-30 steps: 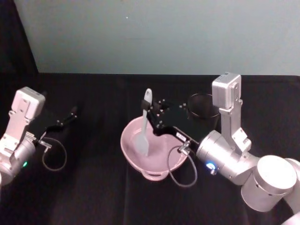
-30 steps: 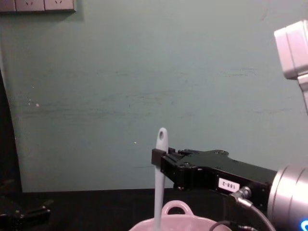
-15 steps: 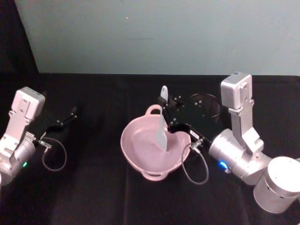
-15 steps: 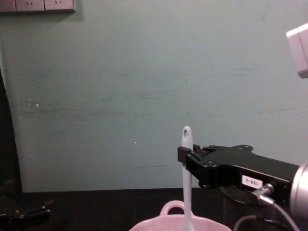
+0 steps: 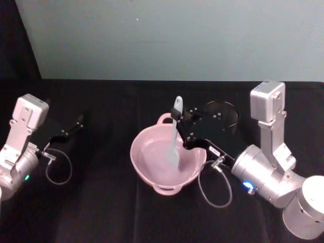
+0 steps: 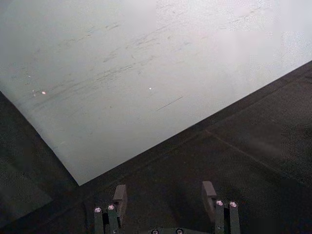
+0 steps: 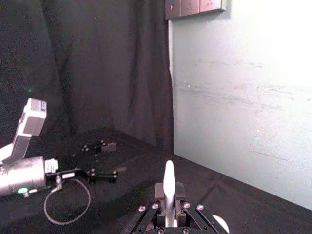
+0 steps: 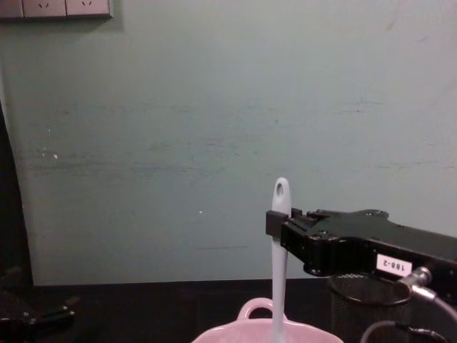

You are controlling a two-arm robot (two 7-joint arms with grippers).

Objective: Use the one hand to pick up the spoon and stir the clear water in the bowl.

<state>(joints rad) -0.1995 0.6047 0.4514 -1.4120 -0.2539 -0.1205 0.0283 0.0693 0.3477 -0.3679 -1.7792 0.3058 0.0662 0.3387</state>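
Two claws show in the head view. The right claw [image 5: 178, 120] reaches in from the right, above the far side of the pink bowl [image 5: 137, 158]. It is shut tight on the handle of the spoon [image 5: 174, 143]. The spoon stands almost straight up. Its end with the hole pokes out above the claw, and its scoop hangs down inside the bowl, nearer the bowl's right side. I cannot tell if the scoop touches the bottom. The bowl sits in the middle of the black bench [image 5: 101, 202], and a mesh cup [image 5: 223, 112] stands just behind the right claw. The left claw [image 5: 74, 126] is far off on the left, well apart from the bowl. In the left wrist view, the left claw [image 6: 165, 195] has its fingers spread wide with nothing between them. In the right wrist view, the spoon [image 7: 168, 181] sticks up out of the pinched right claw. In the chest view, the right claw [image 8: 275, 223] comes in from the right and grips the spoon [image 8: 278, 271] just under the hole. The spoon goes down behind the rim of the bowl [image 8: 243, 333]. The mesh cup [image 8: 364, 309] stands to the right of the bowl, under the claw.
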